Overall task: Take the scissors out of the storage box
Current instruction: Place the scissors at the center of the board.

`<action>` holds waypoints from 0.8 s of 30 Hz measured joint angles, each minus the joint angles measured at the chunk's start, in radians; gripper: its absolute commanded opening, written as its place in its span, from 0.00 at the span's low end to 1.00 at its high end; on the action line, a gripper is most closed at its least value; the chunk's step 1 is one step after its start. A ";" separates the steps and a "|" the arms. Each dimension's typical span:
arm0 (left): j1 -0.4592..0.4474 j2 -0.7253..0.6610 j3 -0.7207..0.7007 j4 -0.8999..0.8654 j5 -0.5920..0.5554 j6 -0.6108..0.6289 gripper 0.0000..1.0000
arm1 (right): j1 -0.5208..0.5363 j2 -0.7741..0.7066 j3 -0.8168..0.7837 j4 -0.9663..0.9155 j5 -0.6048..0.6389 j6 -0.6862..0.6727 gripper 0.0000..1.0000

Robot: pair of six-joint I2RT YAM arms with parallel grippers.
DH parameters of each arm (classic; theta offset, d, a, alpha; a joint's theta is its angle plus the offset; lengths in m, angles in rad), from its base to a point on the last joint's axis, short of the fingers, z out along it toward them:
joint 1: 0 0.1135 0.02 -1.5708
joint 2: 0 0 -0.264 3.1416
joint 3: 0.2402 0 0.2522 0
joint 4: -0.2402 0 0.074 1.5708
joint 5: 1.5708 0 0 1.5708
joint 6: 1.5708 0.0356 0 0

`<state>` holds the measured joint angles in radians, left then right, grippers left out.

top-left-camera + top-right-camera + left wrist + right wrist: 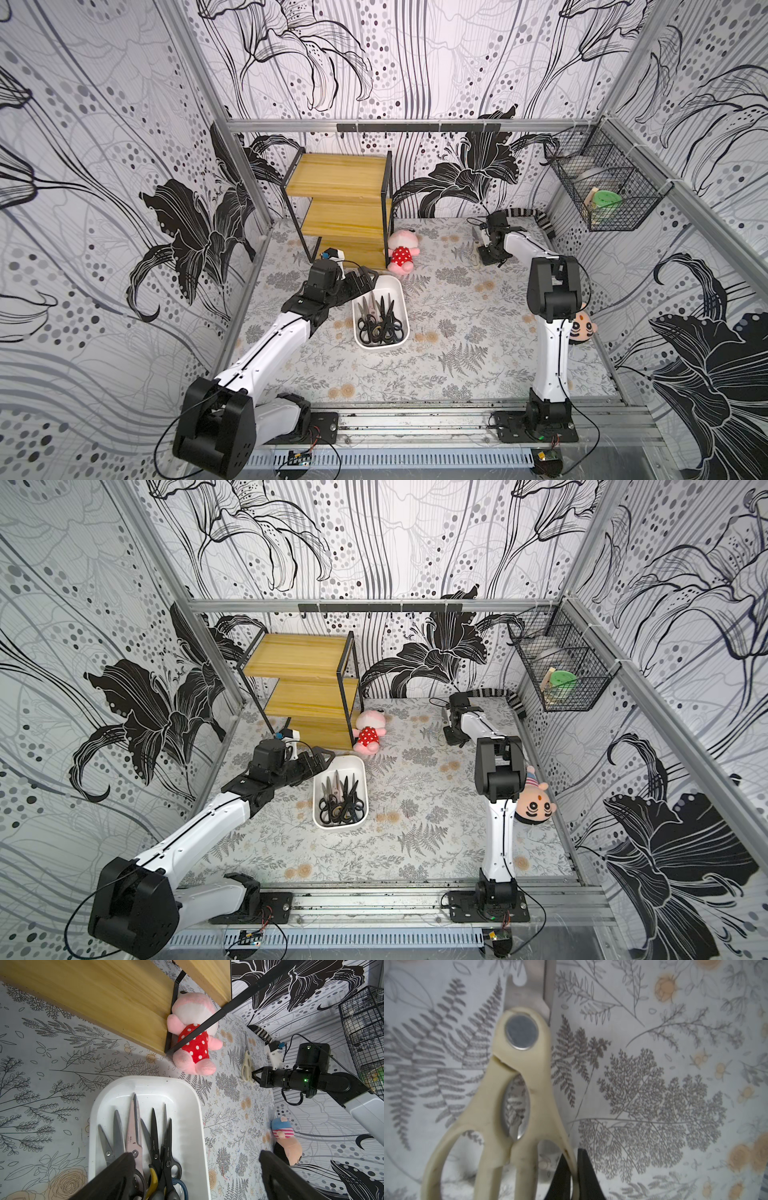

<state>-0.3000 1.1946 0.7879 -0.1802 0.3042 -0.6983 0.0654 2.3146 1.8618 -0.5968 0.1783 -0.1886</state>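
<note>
Walls papered in big black lilies fenced the floral cloth [457, 332] on three sides, so nothing could swing wide near the edges. The wooden shelf [340, 203] was the bulkiest hazard. Its black leg stood close behind the left gripper [365, 279], which hovered with its jaws spread wide over the far left corner of the storage box [405, 305].

In the left wrist view one finger [116, 1176] sat over the pile while the other showed out past the box wall. A straight drop could have landed on the rim and tipped that shallow tray, I reckon.

Most of the scissors [380, 322] lay inside the box, blades to the far end, handles bunched and overlapping at the near end. Pulling one out could easily have hooked a neighbour or dragged the whole box along.

The cream pair [246, 1064] was out of the box, well apart from it, back near the far wall. The right gripper [574, 1167] was pinching just the outer edge of one handle loop. That's an off-centre hold, so any lift risked it swinging or slipping. Couldn't tell if it was resting on the cloth.

Best free room was the broad stretch of cloth between the box and the right arm, plus the strip in front of the box. The pink plush [402, 253] crowded the box's far end.
</note>
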 measured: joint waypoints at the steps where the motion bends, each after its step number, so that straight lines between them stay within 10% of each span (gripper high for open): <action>1: 0.000 -0.006 -0.004 -0.005 -0.003 0.000 0.99 | 0.000 0.005 0.007 -0.005 0.000 0.000 0.00; 24: -0.059 -0.031 0.014 -0.182 -0.159 0.084 0.83 | -0.002 -0.044 0.092 -0.089 -0.049 0.093 0.38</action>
<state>-0.3592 1.1637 0.8024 -0.3622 0.1448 -0.6147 0.0639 2.2704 1.9537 -0.6857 0.1291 -0.0952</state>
